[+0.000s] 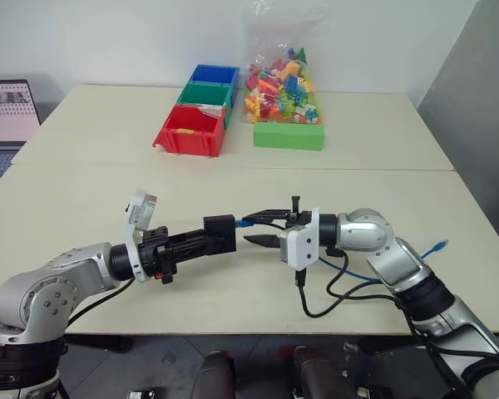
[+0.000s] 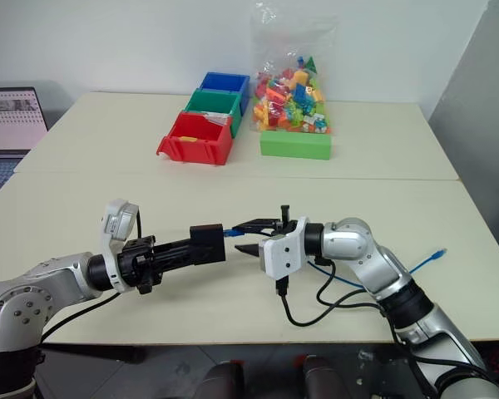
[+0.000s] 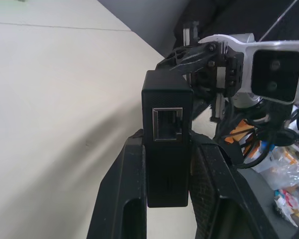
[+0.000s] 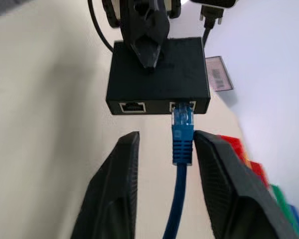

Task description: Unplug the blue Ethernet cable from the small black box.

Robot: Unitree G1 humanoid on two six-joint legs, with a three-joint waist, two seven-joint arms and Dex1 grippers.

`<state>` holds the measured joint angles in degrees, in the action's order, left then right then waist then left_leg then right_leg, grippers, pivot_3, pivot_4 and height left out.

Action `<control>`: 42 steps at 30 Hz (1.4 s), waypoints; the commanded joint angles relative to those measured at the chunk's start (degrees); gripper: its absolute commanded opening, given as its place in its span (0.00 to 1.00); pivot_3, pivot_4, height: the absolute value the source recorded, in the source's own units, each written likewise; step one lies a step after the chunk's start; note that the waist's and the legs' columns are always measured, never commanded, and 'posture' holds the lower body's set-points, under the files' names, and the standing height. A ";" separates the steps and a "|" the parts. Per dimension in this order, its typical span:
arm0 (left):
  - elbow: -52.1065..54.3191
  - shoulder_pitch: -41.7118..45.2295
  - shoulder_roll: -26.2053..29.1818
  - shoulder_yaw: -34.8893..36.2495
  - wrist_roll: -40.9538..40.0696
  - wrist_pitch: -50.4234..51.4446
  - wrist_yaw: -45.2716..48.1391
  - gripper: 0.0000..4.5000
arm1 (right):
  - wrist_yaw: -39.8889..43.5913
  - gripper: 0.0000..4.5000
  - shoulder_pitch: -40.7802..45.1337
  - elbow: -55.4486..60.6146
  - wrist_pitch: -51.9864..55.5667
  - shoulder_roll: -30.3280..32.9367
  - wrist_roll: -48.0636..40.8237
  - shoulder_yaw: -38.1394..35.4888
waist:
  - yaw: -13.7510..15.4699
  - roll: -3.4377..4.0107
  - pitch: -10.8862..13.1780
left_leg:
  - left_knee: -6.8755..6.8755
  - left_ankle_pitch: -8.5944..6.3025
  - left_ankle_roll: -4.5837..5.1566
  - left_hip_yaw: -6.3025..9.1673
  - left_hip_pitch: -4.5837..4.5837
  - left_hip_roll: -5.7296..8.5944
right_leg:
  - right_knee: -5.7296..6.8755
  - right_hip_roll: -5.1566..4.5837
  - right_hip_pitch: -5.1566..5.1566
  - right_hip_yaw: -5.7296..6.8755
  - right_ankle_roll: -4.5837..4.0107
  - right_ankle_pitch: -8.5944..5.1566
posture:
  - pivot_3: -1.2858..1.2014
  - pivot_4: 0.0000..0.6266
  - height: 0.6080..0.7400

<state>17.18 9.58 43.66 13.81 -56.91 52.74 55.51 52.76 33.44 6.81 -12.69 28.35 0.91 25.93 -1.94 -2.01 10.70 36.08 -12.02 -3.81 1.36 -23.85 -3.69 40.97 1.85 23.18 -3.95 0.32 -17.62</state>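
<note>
Right wrist view shows the right gripper [image 4: 162, 149] with its fingers spread apart on either side of the blue cable [image 4: 182, 144], whose plug sits in the black box [image 4: 158, 79] just ahead. Left gripper [image 1: 206, 238] is clamped on that box above the table [image 1: 83, 208].

Both arms are built of rounded silver-grey metal segments joined by black collars. Each wrist carries a white plastic camera block, the right one showing two dark round lenses [image 3: 277, 73]. The left gripper [image 1: 206, 238] and the right gripper [image 1: 264, 227] each have two matte black tapered fingers. Loose black cables [image 1: 333, 293] loop beneath the right forearm — glossy, thin.
</note>
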 commanded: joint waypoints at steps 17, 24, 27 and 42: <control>-1.53 -0.90 0.86 -2.82 6.57 -11.76 14.75 0.17 | -2.71 0.53 -1.33 12.23 65.43 -4.67 -47.43 -15.76 | -0.05 0.01 0.01 | -0.01 -0.01 0.02 -0.02 -0.01 -0.01 | -0.02 0.02 0.03 0.01 0.19 -0.12 | 0.52 0.24 1.00; -1.69 -1.61 0.95 -2.91 7.25 -13.30 16.01 0.17 | -2.93 0.53 -0.75 9.87 66.68 -6.64 -47.70 -15.75 | -0.12 0.02 0.01 | -0.02 -0.01 0.02 -0.02 -0.02 -0.02 | -0.03 0.03 0.04 0.01 0.26 -0.15 | 0.52 0.24 1.00; -1.78 -1.79 1.00 -2.92 7.64 -13.76 16.51 0.17 | -2.86 0.53 -0.42 9.27 66.63 -7.20 -47.41 -15.51 | -0.16 0.02 0.01 | -0.02 -0.01 0.02 -0.02 -0.02 -0.02 | -0.04 0.04 0.04 0.00 0.26 -0.16 | 0.52 0.24 1.00; -1.44 -1.69 0.68 -3.14 8.33 -14.21 16.48 0.17 | -2.70 0.38 0.25 8.50 66.11 -8.21 -46.41 -14.73 | -0.49 0.02 0.01 | -0.02 -0.01 0.02 -0.02 -0.03 -0.02 | -0.05 0.04 0.04 0.01 0.27 -0.16 | 0.52 0.24 1.00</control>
<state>14.94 7.71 44.29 10.46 -48.35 39.34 71.87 49.76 32.51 14.37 54.23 20.35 -45.25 11.85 -2.44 -1.98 10.72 36.05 -12.04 -3.79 1.34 -23.88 -3.71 40.92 1.89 23.22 -3.94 0.59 -17.78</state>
